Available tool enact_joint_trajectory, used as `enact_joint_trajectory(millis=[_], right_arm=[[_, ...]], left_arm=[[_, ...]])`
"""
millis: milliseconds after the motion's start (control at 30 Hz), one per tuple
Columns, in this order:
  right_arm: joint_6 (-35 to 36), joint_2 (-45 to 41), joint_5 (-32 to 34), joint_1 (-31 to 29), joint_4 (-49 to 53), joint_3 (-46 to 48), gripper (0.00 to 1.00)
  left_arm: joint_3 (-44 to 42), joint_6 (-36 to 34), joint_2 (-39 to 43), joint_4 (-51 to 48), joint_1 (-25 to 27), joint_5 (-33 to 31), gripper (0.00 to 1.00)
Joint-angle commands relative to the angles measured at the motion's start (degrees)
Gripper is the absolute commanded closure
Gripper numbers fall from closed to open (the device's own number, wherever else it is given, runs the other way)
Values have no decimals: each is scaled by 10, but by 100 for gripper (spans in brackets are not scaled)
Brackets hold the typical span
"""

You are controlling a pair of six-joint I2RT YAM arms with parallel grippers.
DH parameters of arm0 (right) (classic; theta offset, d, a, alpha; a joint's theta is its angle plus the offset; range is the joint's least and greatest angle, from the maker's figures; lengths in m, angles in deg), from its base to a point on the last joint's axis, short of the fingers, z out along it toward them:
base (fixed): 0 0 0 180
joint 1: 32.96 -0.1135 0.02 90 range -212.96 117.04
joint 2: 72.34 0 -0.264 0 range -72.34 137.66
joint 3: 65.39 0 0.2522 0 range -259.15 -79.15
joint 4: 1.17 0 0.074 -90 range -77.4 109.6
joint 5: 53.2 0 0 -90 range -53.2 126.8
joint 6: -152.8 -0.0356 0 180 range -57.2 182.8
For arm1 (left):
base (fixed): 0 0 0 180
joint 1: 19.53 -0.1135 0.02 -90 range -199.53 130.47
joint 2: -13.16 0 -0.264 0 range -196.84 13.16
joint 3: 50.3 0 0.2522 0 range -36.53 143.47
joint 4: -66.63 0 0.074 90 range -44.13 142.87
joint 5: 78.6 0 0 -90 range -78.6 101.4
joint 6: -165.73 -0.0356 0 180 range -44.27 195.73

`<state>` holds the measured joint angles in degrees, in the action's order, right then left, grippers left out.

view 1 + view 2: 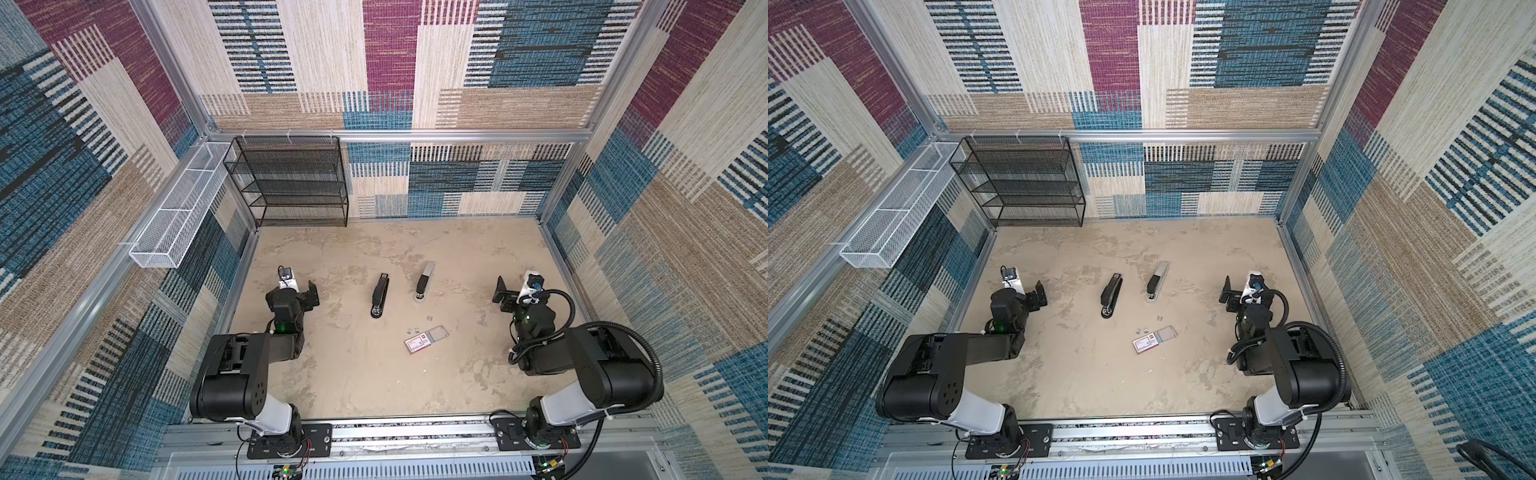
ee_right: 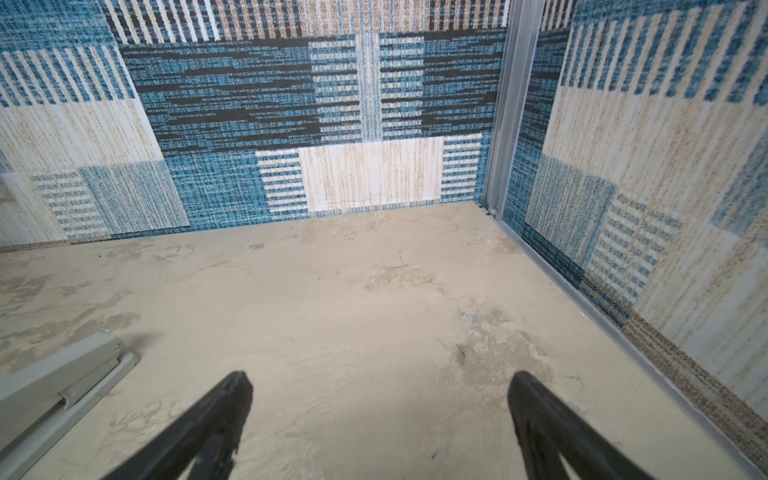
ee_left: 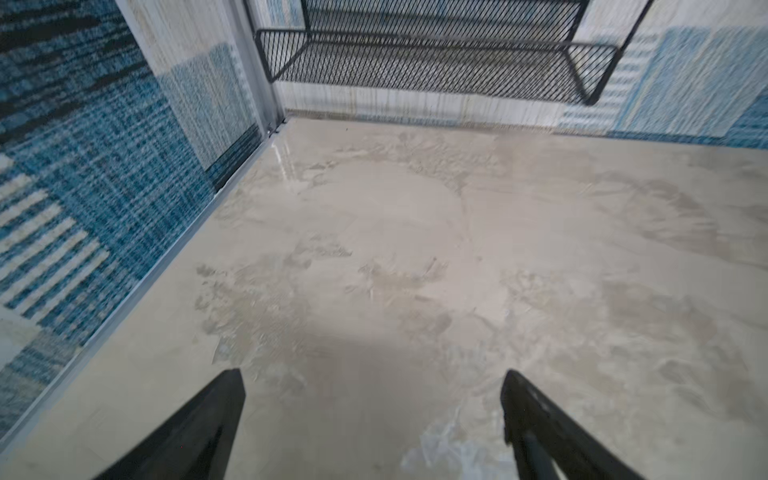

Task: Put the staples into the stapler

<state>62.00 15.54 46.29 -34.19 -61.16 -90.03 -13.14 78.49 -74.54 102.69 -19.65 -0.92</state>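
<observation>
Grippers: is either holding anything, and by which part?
Nothing is held. Left gripper and right gripper stand open over bare table; black stapler, grey stapler and staple box lie untouched.

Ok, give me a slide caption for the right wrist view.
Open right gripper poised above the beige tabletop, with the grey stapler nearby.

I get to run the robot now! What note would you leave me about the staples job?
Left gripper: open, empty, above bare table.
Right gripper: open, empty.
Black stapler and grey stapler lie apart mid-table, both seemingly shut.
Staple box, grey tray sticking out, lies nearer the front; loose staples beside it.
Done: tray pulled out, it seems. Left: open a stapler, pick up staples, load them.
</observation>
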Motion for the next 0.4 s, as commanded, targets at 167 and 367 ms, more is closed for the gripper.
enact_joint_trajectory(millis=[167, 367], right_arm=[[1, 0, 2, 0, -18, 0, 0], [1, -1, 2, 0, -17, 0, 0]], left_arm=[[6, -14, 1, -34, 0, 35, 1], [4, -15, 0, -27, -4, 44, 1]])
